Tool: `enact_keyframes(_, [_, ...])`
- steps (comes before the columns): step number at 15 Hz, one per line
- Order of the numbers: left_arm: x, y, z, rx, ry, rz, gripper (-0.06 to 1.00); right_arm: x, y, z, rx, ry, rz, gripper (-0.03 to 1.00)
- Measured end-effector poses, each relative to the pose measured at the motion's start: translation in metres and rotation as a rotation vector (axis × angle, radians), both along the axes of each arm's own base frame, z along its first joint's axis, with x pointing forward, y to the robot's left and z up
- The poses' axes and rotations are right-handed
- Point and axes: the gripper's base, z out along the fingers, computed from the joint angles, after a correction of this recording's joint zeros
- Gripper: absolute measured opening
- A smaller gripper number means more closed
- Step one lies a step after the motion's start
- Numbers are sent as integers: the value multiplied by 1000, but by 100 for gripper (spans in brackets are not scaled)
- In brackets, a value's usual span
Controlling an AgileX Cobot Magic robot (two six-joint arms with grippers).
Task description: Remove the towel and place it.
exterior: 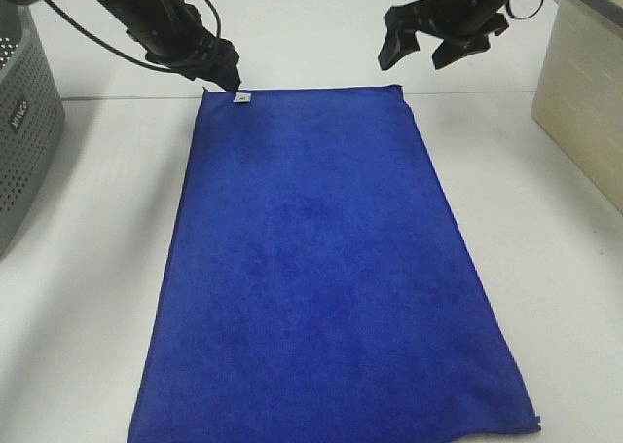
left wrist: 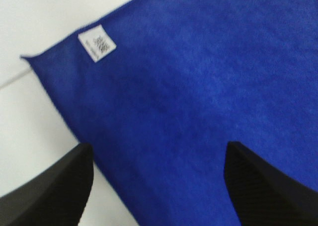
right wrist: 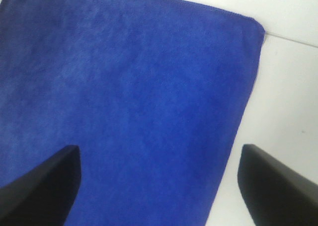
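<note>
Exterior high view: the towel lies flat, soft and limp, best pinched at its far corners; the left gripper and right gripper hang spread, empty.

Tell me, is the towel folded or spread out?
Spread out. The towel lies flat on the table, far and side edges visible, its tag exposed.

Towel near edge runs off the bottom of the overhead frame, tag print too blurred to read, grey basket and beige bin cropped by the sides, both wrist views showing only the fingertips at frame bottom.
</note>
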Motion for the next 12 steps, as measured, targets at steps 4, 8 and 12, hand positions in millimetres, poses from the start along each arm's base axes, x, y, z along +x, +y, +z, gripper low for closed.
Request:
enact_keyframes(4, [-26,16,58,42,99,178,72,-39,-10,70,-68,37,24,84])
enact_keyframes(8, [-53,40,135,130,-26,269,72,-70,-29,129,-166,-41,-54,85])
enact_keyframes(12, [-66,109,179,167,-121,457,72,-97,-74,182,-133,-136,-212,85])
